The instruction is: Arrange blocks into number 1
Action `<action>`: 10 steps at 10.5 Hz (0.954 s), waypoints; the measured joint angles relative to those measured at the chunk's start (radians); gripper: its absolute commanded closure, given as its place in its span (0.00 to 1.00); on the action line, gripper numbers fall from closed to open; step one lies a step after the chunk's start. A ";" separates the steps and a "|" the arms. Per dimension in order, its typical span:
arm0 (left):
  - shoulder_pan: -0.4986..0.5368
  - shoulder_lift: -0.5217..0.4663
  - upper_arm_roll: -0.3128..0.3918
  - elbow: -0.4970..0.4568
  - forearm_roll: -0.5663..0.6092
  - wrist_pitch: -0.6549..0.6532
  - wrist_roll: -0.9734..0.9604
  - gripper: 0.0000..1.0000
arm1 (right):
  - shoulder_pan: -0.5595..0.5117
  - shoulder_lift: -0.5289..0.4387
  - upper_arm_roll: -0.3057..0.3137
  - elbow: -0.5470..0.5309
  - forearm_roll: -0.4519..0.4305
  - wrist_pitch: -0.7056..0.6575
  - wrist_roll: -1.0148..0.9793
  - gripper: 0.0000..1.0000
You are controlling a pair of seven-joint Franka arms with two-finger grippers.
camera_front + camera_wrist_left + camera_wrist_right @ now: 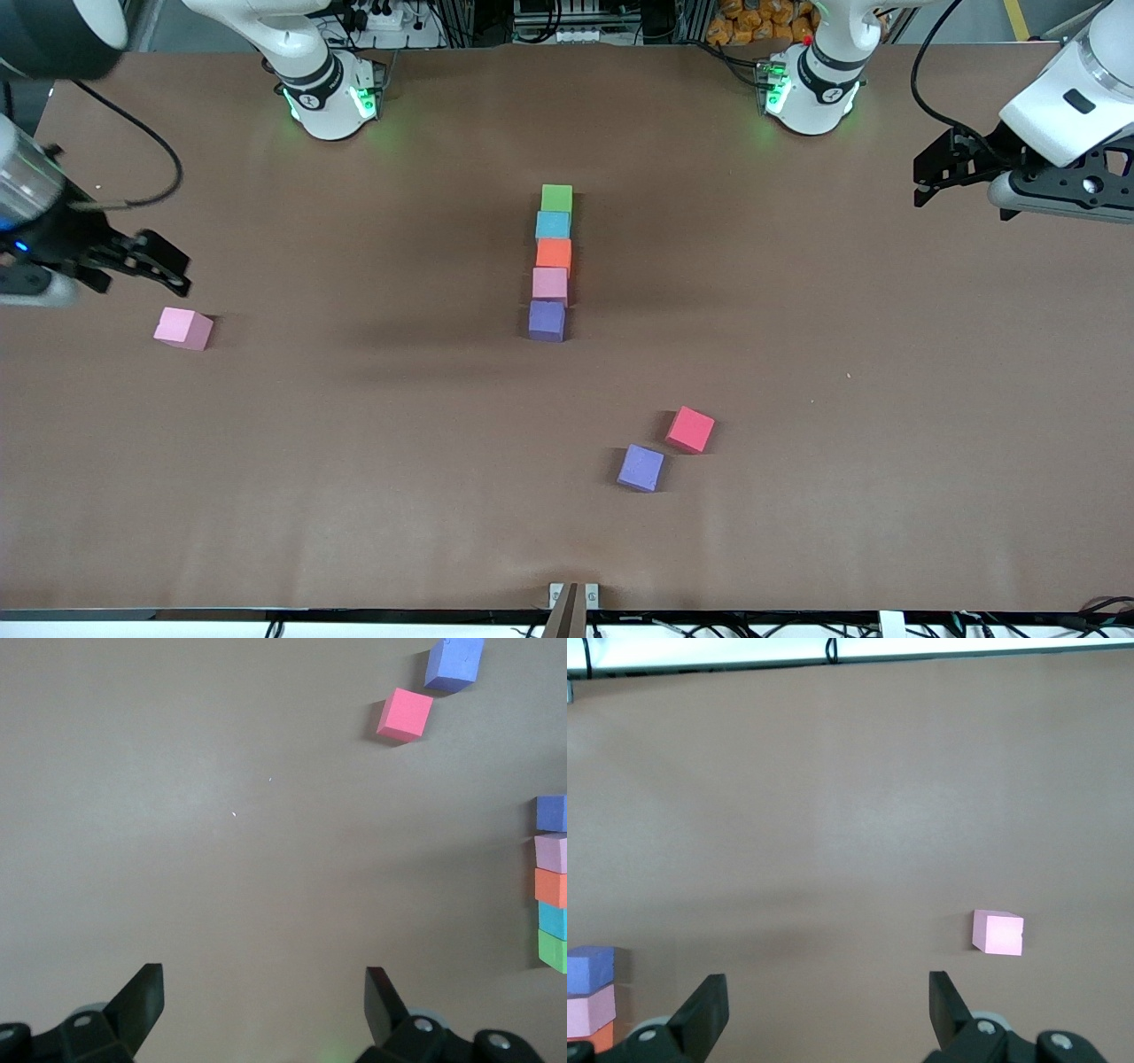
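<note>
Brown table [354,461]: five-block column [551,263]; loose pink block [183,328], red block [690,430], purple block [640,468]. Left gripper [926,182], right gripper [168,266]: spread, empty.

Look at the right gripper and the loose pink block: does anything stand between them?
Nothing visible does. The right gripper hangs open over bare table just beside the loose pink block at the right arm's end; the column of five blocks stands well apart, mid-table.

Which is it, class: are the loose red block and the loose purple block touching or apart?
Apart. The front view shows bare table between the red block and the purple block; the left wrist view shows the same gap.
</note>
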 measured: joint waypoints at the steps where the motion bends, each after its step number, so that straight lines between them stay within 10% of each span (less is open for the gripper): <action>1: 0.000 0.000 0.000 0.000 0.000 -0.002 0.000 0.00 | -0.009 -0.014 0.000 -0.002 0.000 -0.018 -0.014 0.00; 10: -0.003 0.001 -0.010 0.000 0.000 -0.041 0.000 0.00 | -0.060 -0.076 -0.096 -0.039 0.074 -0.133 -0.192 0.00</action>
